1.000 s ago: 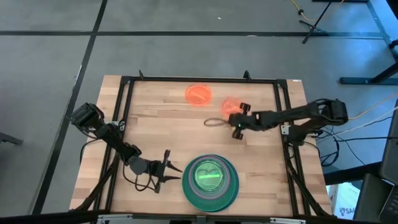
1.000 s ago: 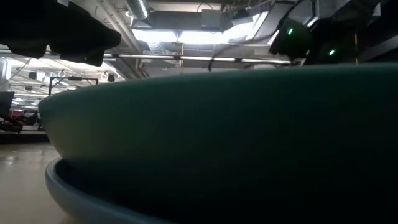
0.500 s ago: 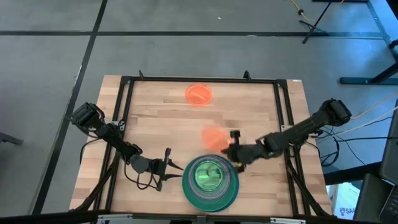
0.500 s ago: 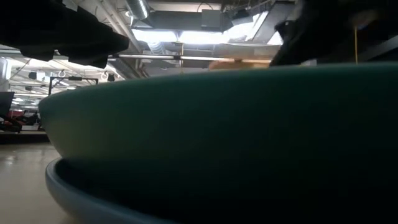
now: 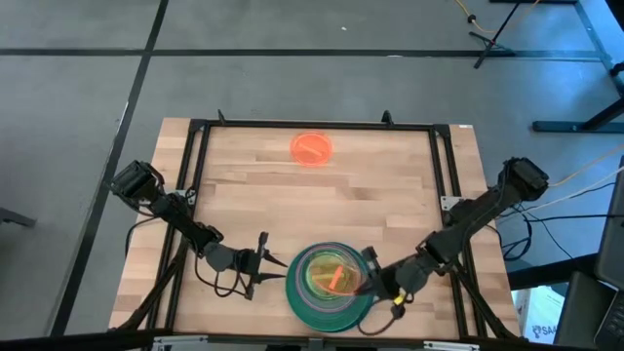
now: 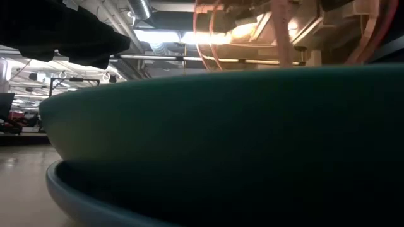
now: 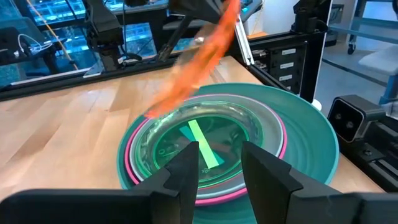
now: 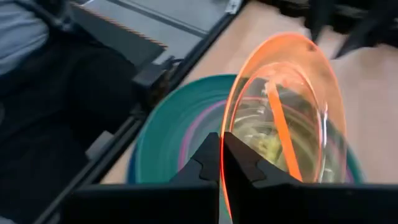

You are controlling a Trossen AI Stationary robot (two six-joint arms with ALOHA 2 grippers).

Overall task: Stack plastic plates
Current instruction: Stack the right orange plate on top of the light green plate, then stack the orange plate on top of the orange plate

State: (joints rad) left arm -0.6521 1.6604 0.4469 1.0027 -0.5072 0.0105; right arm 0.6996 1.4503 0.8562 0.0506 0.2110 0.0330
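Note:
A stack of plastic plates sits near the table's near edge. It has a large green plate on a blue one, with a magenta rim and a clear neon-green small plate on top. My right gripper is at the stack's right side, shut on a small translucent orange plate, which slants over the stack. A second orange plate lies flat near the far edge. My left gripper waits open just left of the stack, and the stack shows beyond its fingers. My right gripper pinches the orange plate's rim between its two fingers, reaching in from the table's right side. The plate is tilted steeply above the stack. I cannot tell whether its lower edge touches the stack.
A black metal frame runs around the wooden table top. The big green plate fills the low view, with the blue plate's rim under it. Bare wood lies between the stack and the far orange plate.
My right gripper has carried the orange plate from the middle-right of the table toward the near edge, swinging in over the stack's right side. The plate has gone from beside the gripper over bare wood to slanting above the stack. The left arm has kept still.

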